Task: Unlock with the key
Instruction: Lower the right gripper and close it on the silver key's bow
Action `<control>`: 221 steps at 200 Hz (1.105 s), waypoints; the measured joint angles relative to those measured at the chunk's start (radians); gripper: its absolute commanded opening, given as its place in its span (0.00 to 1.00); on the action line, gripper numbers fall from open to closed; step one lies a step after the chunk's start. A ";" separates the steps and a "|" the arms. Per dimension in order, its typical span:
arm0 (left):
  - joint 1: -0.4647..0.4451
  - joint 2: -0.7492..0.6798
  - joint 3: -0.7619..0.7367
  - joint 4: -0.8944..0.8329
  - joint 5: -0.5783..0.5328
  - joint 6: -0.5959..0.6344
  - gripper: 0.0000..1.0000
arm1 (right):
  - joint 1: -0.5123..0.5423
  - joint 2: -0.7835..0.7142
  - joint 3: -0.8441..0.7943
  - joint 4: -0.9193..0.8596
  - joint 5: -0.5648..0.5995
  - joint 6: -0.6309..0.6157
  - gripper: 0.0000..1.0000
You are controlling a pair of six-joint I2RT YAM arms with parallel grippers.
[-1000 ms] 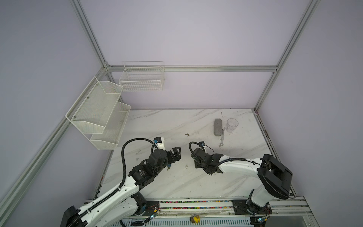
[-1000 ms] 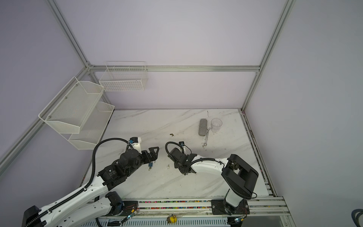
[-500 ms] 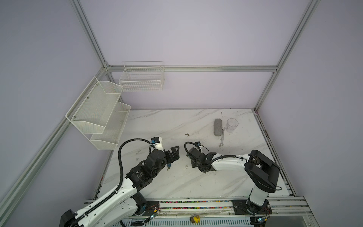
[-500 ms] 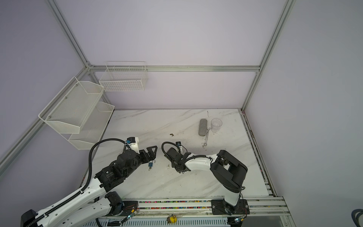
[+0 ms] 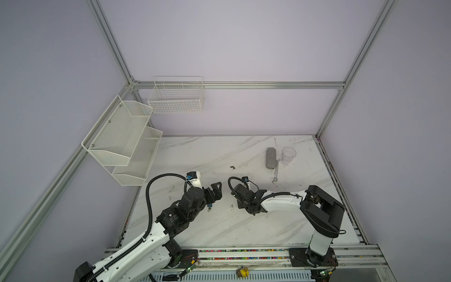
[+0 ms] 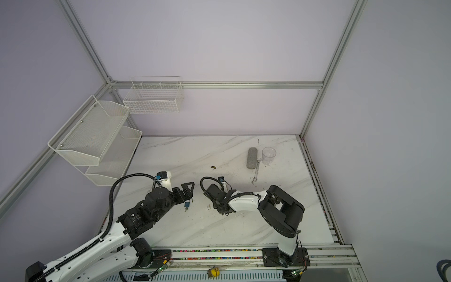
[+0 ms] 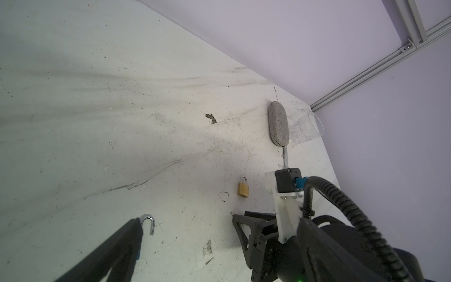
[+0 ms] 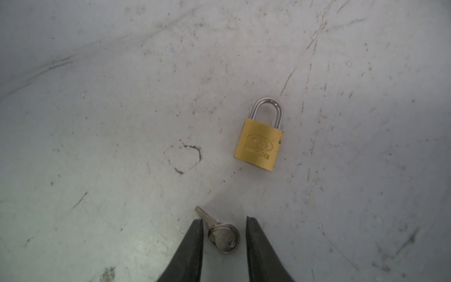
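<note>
A small silver key (image 8: 223,238) lies flat on the marble table (image 8: 97,122), between the two fingertips of my right gripper (image 8: 224,219). The jaws stand apart on either side of it, and a thin gap shows on each side. A brass padlock (image 8: 258,144) lies flat just beyond the key, shackle pointing away; it also shows in the left wrist view (image 7: 243,189). My left gripper (image 6: 188,194) hangs wide open and holds nothing. A blue padlock (image 6: 187,204) lies beside it, its steel shackle (image 7: 149,223) next to one finger (image 7: 122,244). The right arm hides the key and brass padlock in both top views.
A grey oblong case (image 5: 271,158), a clear cup (image 5: 288,155) and a wrench (image 5: 276,171) lie at the back right. White mesh shelves (image 5: 122,146) and a wire basket (image 5: 175,97) hang on the left and back walls. The two wrists are close together.
The right arm has swung left with its elbow drawn in, and its jaws have narrowed round the key. The left arm has barely moved and stays wide open.
</note>
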State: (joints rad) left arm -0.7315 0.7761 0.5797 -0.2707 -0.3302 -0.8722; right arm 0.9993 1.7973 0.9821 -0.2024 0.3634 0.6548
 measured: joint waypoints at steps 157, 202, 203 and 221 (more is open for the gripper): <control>0.000 0.022 -0.003 0.003 0.001 0.000 1.00 | 0.000 -0.061 -0.025 0.006 -0.009 0.025 0.30; 0.000 0.020 -0.004 0.004 0.000 -0.001 1.00 | 0.000 -0.012 -0.009 0.008 -0.006 0.037 0.27; 0.000 0.020 -0.004 0.004 0.000 0.000 1.00 | 0.000 -0.011 -0.009 0.008 -0.006 0.037 0.26; 0.000 0.019 -0.005 0.007 0.000 0.000 1.00 | 0.000 -0.003 -0.008 0.008 0.003 0.039 0.24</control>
State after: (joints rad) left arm -0.7315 0.7952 0.5743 -0.2634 -0.3298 -0.8726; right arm 0.9993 1.7943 0.9737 -0.1940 0.3668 0.6937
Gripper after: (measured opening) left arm 0.997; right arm 0.243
